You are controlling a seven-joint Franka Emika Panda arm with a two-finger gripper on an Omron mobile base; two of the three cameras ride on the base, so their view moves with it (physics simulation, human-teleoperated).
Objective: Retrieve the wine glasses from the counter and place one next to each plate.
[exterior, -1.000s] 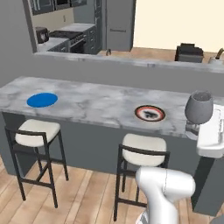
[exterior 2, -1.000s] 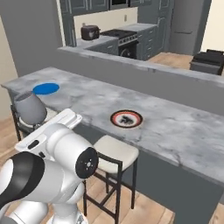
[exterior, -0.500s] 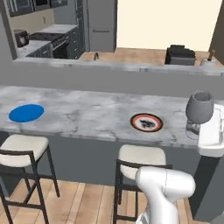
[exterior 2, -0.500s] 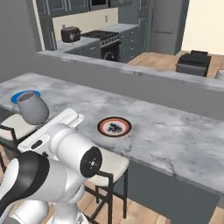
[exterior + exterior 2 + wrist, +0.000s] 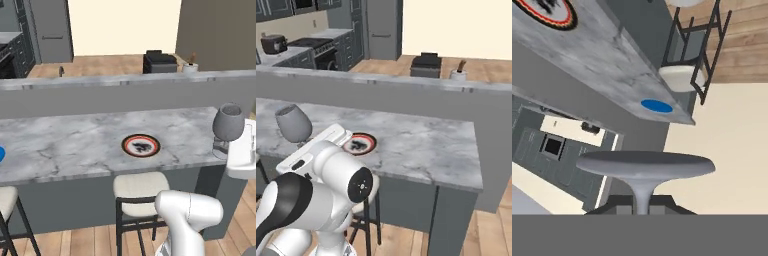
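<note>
My gripper (image 5: 226,146) is shut on the thin stem of a grey-tinted wine glass (image 5: 228,122) and holds it upright in the air at the near side of the marble bar (image 5: 75,140). From the right, the same wine glass (image 5: 293,124) sits above the gripper (image 5: 306,146). In the hand view the glass's round foot (image 5: 646,167) spreads just past the gripper (image 5: 643,202). The reddish-brown-rimmed plate (image 5: 141,145) (image 5: 359,144) (image 5: 549,10) lies flat on the bar. A sliver of the blue plate (image 5: 1,152) shows at the left edge; the hand view shows that blue plate (image 5: 657,106) farther along the bar.
A white-seated stool (image 5: 140,187) stands under the bar below the rimmed plate; another stool (image 5: 682,77) is near the blue plate. A raised grey ledge (image 5: 125,82) runs behind the bar. The back counter with stove and dark cabinets (image 5: 301,55) lies at far left.
The whole picture has shifted: the base has turned to the right, so both plates slid leftward in view. The glass stays gripped.
</note>
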